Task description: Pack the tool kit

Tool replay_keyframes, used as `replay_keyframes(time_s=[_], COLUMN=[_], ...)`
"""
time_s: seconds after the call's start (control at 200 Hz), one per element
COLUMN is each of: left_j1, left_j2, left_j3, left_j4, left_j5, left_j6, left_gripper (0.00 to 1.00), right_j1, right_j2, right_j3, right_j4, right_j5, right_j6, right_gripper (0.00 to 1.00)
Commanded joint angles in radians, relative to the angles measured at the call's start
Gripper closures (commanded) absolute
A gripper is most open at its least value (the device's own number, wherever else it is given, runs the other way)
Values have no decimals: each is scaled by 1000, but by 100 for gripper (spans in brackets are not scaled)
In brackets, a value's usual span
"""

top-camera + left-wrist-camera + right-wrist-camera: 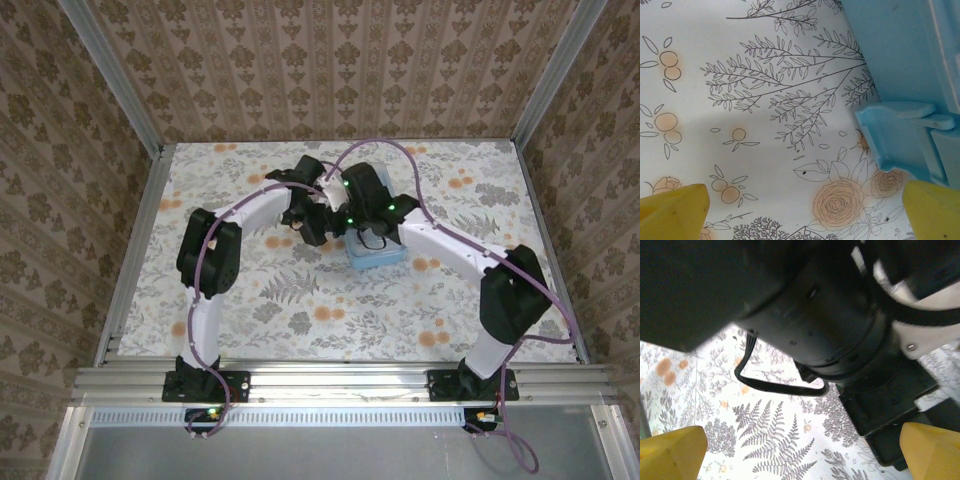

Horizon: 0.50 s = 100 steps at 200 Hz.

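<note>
Light-blue case [895, 55] on floral table [755, 165]; left gripper [800, 212] wide, empty, just left of it; right gripper [800, 455] wide, empty.

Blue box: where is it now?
In the top view the blue box sits on the flowered table just right of centre, where the left arm and right arm meet; the left wrist view has it at upper right.

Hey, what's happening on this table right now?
Two robot arms meet over a light-blue plastic case in the middle of the table. The left hand hangs open beside the case's latch; the right hand, also open, points at the left arm. Nothing is held.
</note>
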Motion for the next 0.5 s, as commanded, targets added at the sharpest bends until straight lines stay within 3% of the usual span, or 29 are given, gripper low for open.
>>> replay_keyframes(time_s=[0.0, 0.22, 0.34, 0.495], left_j1=[-3, 21, 42, 75], left_j2=[18, -38, -75, -134], left_j3=[16, -44, -94, -196], left_j4=[-21, -3, 16, 87], left_j5=[2, -18, -13, 45], left_j6=[6, 6, 4, -19], left_gripper=[0, 0, 0, 0], right_j1=[-49, -246, -319, -357], right_j2=[-106, -169, -103, 24], right_j3=[28, -33, 10, 79], right_j4=[7, -67, -170, -243], right_j5=[-10, 174, 278, 272], right_j6=[-3, 49, 55, 45], right_gripper=[0, 0, 0, 0])
